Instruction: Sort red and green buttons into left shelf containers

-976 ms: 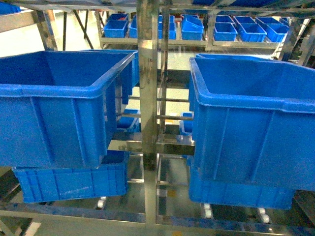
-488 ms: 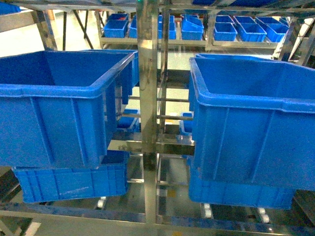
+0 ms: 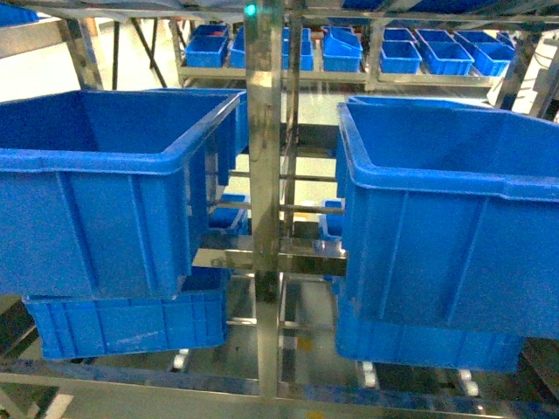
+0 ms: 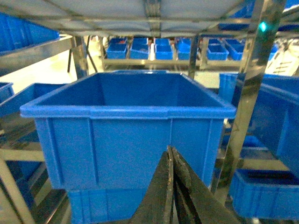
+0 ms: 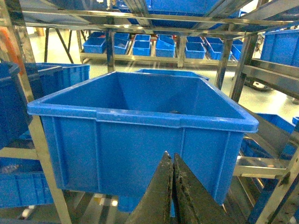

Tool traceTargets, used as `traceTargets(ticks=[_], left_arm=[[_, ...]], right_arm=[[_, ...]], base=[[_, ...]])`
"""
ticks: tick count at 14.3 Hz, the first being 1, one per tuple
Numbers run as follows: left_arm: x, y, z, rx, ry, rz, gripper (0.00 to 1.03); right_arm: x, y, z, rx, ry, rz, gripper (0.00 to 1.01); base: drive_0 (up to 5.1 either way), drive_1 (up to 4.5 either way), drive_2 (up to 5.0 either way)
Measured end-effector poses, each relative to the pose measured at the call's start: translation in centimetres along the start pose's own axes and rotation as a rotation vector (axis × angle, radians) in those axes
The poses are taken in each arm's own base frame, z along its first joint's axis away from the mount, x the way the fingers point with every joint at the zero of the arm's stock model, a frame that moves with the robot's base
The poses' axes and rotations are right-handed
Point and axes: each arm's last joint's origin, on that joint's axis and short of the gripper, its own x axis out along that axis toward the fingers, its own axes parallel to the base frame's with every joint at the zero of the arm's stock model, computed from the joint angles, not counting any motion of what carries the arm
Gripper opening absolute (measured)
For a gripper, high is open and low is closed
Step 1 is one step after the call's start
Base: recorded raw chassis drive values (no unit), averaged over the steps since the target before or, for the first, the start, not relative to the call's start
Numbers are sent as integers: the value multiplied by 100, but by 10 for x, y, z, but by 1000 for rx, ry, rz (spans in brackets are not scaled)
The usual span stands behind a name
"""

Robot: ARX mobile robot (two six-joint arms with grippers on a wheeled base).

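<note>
Two large deep blue bins stand side by side on the shelf, the left container (image 3: pixel 87 159) and the right container (image 3: pixel 437 179). No red button shows in any view, but a small green light shows on the steel post. Neither gripper appears in the head view. In the left wrist view my left gripper (image 4: pixel 171 149) is shut and empty, its tips in front of the near wall of a bin (image 4: pixel 131 112), below the rim. My right gripper (image 5: pixel 170 156) is likewise shut with nothing in it, before the front wall of the other bin (image 5: pixel 140 115).
A steel upright post (image 3: pixel 262 175) rises between the two bins. Lower blue crates (image 3: pixel 122 323) (image 3: pixel 419 345) sit on the level beneath. Several small blue trays (image 3: pixel 402 54) line a rack at the back. Steel shelf rails (image 5: pixel 261 165) run beside the bins.
</note>
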Motion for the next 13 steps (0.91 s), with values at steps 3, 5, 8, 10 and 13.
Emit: traceTargets(ticks=[3, 5, 8, 10, 13], left_arm=[[0, 0, -2, 0, 20, 1, 2], [0, 0, -2, 0, 19, 1, 2], [0, 0, -2, 0, 19, 1, 16], [0, 0, -2, 0, 19, 1, 42], [0, 0, -2, 0, 19, 1, 83]], right_arm=[[-11, 0, -1, 0, -6, -1, 2], [-11, 0, -3, 0, 6, 0, 2], [-11, 0, -3, 0, 10, 1, 16], [-11, 0, -3, 0, 10, 1, 42], [-11, 0, -3, 0, 10, 1, 83]], base=[[0, 0, 0], [0, 0, 0], [0, 0, 0], [0, 0, 0], [0, 0, 0]])
